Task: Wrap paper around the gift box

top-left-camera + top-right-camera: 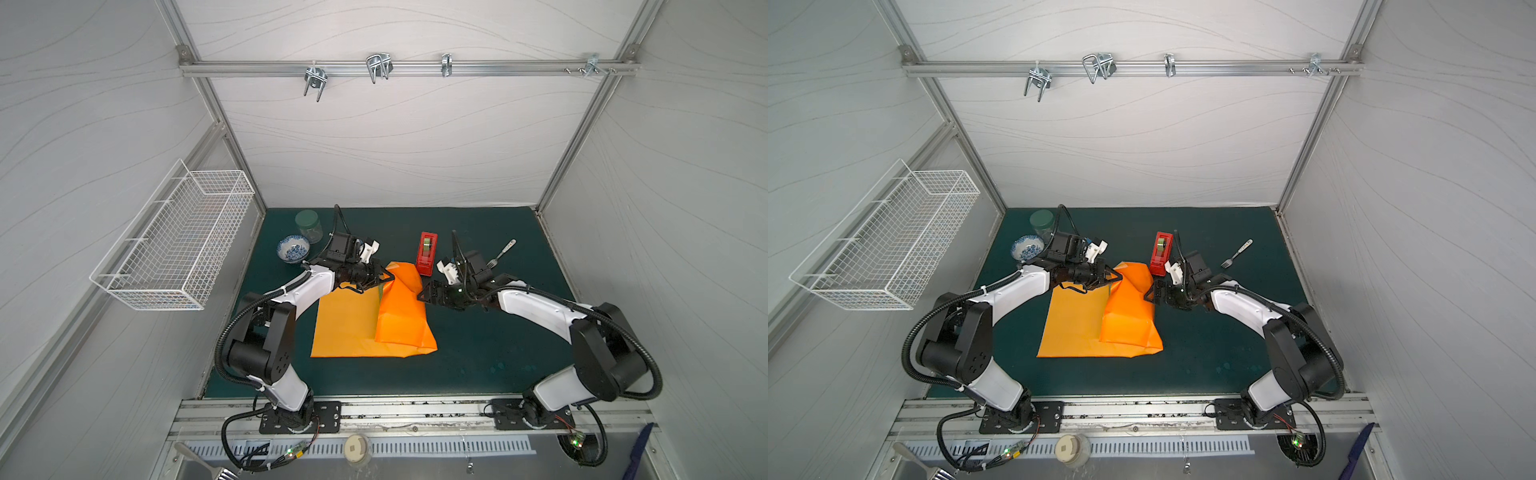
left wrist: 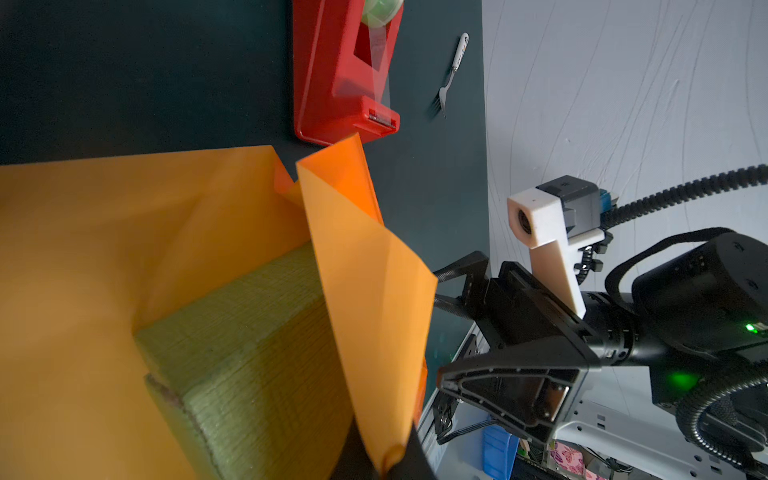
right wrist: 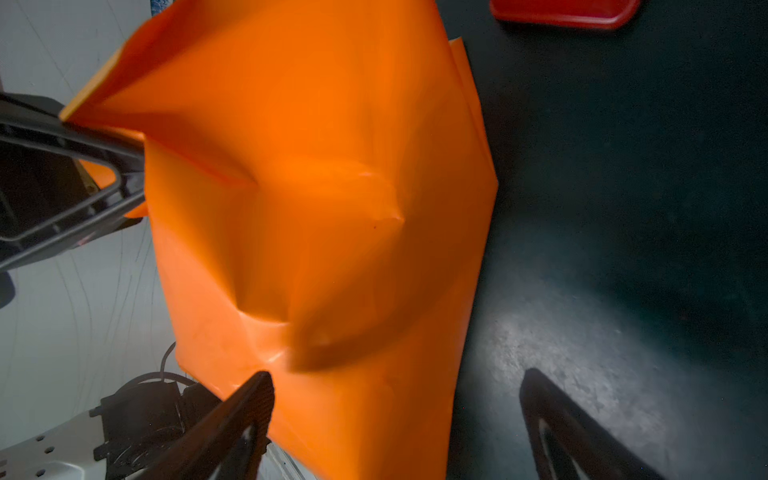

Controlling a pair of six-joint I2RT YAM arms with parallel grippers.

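Note:
The orange paper (image 1: 353,324) (image 1: 1075,328) lies on the dark green mat, and its right part is folded up and over the gift box. In both top views the paper hides almost all of the box. The left wrist view shows the ribbed yellow-green gift box (image 2: 249,353) resting on the paper (image 2: 83,249). My left gripper (image 1: 388,277) (image 1: 1117,276) (image 2: 390,461) is shut on the raised flap's edge near the far end. My right gripper (image 1: 424,293) (image 1: 1150,293) (image 3: 397,376) stands open at the fold's right side. Its jaws straddle the paper (image 3: 332,208) edge and hold nothing.
A red tape dispenser (image 1: 427,252) (image 1: 1160,253) (image 2: 345,75) stands just behind the paper. A fork (image 1: 500,253) (image 1: 1237,252) lies to its right. A patterned bowl (image 1: 293,248) and a green-lidded jar (image 1: 309,226) sit at the back left. A wire basket (image 1: 174,237) hangs on the left wall.

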